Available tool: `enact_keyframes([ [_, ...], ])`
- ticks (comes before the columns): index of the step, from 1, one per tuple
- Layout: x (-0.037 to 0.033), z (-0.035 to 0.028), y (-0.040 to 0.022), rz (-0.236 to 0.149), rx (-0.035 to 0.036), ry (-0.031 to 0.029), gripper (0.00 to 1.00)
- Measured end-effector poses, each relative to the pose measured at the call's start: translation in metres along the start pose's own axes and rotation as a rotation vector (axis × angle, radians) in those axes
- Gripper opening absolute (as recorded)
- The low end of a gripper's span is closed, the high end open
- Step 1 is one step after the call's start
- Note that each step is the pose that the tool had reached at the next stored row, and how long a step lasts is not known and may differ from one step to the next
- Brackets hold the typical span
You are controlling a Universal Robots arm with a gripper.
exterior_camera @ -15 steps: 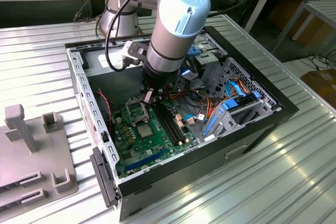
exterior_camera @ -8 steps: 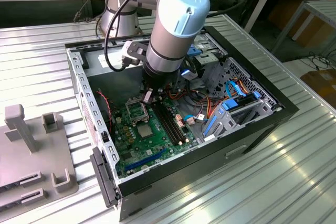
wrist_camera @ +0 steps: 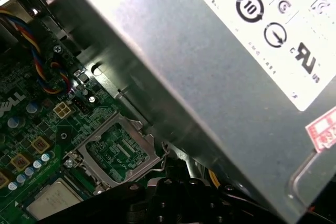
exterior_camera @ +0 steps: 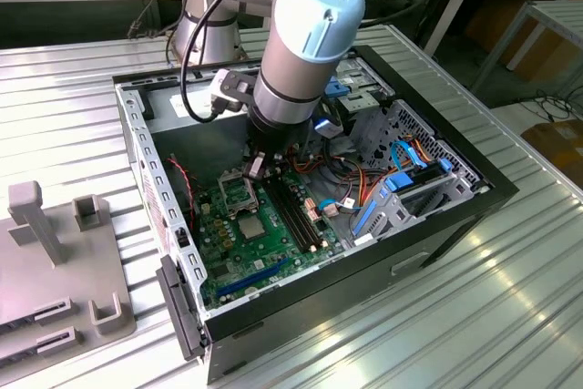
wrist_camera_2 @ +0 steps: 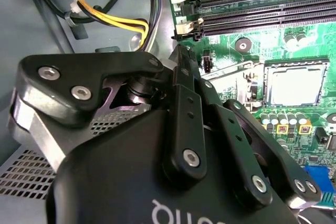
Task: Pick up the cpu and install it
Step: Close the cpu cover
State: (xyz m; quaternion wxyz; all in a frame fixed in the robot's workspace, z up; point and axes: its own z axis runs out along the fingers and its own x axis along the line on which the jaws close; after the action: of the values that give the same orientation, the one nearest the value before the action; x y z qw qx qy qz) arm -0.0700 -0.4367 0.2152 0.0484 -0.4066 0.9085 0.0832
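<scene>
The cpu (exterior_camera: 252, 227) is a small silvery square lying flat in its seat on the green motherboard (exterior_camera: 273, 261) inside the open computer case. Both wrist views show the cpu (wrist_camera_2: 293, 83) (wrist_camera: 52, 200) too. Just beyond it on the board lies a hollow square metal frame (exterior_camera: 239, 190) (wrist_camera: 118, 150), with green board showing through it. My gripper (exterior_camera: 258, 168) hangs just above the board beside that frame, short of the cpu. Its fingers meet at their tips (wrist_camera_2: 180, 52), so the gripper is shut, with nothing seen between them.
A large grey metal box with a white label (wrist_camera: 236, 77) stands close behind the gripper. Black memory slots (exterior_camera: 296, 216) and yellow and black cables (wrist_camera_2: 113, 20) lie nearby. Blue drive brackets (exterior_camera: 401, 189) fill the case on the exterior view's right. Grey fixtures (exterior_camera: 55, 252) stand outside the case.
</scene>
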Motion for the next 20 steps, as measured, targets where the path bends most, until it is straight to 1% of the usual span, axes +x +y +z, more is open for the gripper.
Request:
enact_keyframes([
  [5,-0.0004,-0.0030,0.0003,-0.001,0.0077,0.0091,0.11],
  [10,-0.0010,-0.0068,0.0008,-0.003,0.0184,0.0215,0.11],
  [16,-0.0018,-0.0117,0.0012,-0.008,0.0331,0.0393,0.11],
  [18,-0.0021,-0.0133,0.0015,-0.010,0.0357,0.0428,0.11],
  [20,-0.0023,-0.0152,0.0017,-0.015,0.0364,0.0446,0.11],
])
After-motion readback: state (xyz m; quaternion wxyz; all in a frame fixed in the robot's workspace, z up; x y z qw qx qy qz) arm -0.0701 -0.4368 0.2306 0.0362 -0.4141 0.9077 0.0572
